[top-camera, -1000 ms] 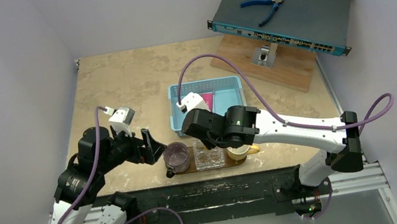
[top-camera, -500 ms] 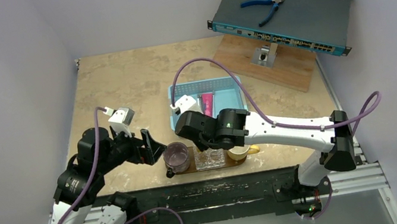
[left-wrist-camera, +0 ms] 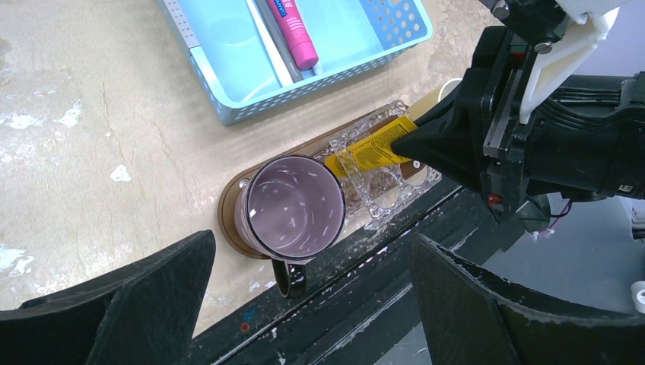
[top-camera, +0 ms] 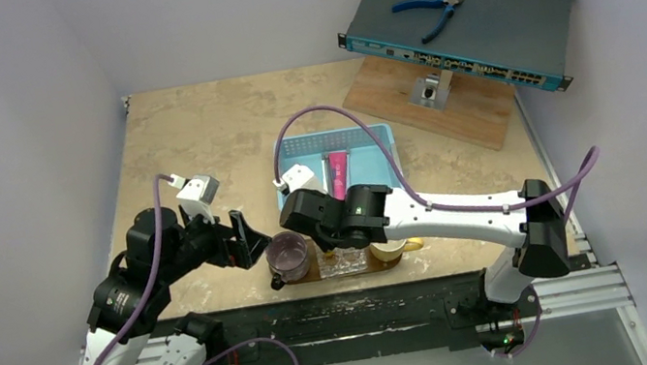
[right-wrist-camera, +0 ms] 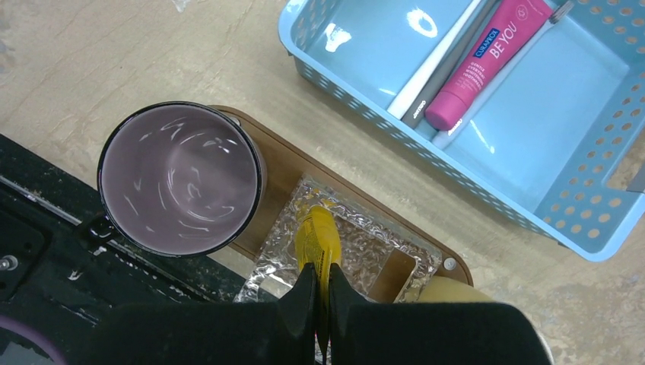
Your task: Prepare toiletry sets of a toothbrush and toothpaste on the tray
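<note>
Left gripper [top-camera: 245, 239]: jaws spread wide and empty, hanging near the desk's near edge, just left of the purple cup.
Purple cup [right-wrist-camera: 179, 179]: upright and empty on the left end of the tray.
Tray [right-wrist-camera: 281, 167]: dark brown oval board lying along the near edge, at its middle.
Clear holder [right-wrist-camera: 365, 251]: faceted glass-like block with openings, on the tray's middle.
Yellow tube [right-wrist-camera: 318, 236]: pinched at one end by the right gripper, its free end pointing down over the clear holder; contact cannot be told.
Right gripper [right-wrist-camera: 317, 289]: fingers clenched tight on the yellow tube.
Cream cup [top-camera: 391, 249]: on the tray's right end, partly hidden under the right arm.
Blue basket [right-wrist-camera: 365, 99]: just behind the tray, toward the far edge.
Pink tube [right-wrist-camera: 487, 61]: lying flat in the basket, with pale brushes [right-wrist-camera: 433, 68] alongside it.
Handling, tubes: probably light, soft and glossy, so a hard squeeze would dent them. A gentle pinch across the flat end or mid-body looks best.
Handling, brushes: likely stiff, thin and light, lying low on the basket floor. Pinch across the handle.
</note>
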Controlling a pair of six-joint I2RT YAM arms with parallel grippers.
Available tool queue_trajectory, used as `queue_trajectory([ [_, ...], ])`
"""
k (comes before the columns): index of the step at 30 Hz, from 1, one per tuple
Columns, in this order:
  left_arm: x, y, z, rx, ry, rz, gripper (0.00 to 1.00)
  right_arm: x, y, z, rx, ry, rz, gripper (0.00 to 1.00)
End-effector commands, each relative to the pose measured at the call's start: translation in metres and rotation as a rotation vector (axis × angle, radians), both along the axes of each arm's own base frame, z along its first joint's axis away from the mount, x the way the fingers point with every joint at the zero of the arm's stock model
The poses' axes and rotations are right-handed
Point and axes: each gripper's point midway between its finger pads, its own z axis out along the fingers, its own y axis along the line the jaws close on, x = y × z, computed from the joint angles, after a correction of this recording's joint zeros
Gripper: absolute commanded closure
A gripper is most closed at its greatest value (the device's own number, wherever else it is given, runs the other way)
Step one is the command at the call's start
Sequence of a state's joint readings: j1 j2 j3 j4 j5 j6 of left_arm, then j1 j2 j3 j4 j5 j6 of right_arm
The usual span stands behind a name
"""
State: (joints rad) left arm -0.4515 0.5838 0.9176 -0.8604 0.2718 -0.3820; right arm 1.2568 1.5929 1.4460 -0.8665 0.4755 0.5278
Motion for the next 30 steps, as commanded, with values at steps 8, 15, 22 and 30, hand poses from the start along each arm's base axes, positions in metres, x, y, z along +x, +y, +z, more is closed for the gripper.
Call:
queue_trajectory([
  [8, 0.006, 0.001, -0.001, 0.007, -0.02, 0.008, 0.02, 0.001, 0.008, -0.006, 0.027, 0.0, -0.022, 1.0],
  [15, 0.006, 0.001, -0.001, 0.008, -0.018, 0.006, 0.03, 0.004, 0.005, 0.003, 0.027, -0.02, -0.04, 0.79],
  [22, 0.006, 0.0, -0.002, 0.008, -0.013, 0.002, 0.03, 0.011, 0.005, 0.026, 0.058, -0.065, -0.067, 0.58],
  [30, 0.006, -0.001, -0.003, 0.006, -0.008, 0.0, 0.03, 0.028, 0.003, 0.069, 0.137, -0.132, -0.105, 0.52],
])
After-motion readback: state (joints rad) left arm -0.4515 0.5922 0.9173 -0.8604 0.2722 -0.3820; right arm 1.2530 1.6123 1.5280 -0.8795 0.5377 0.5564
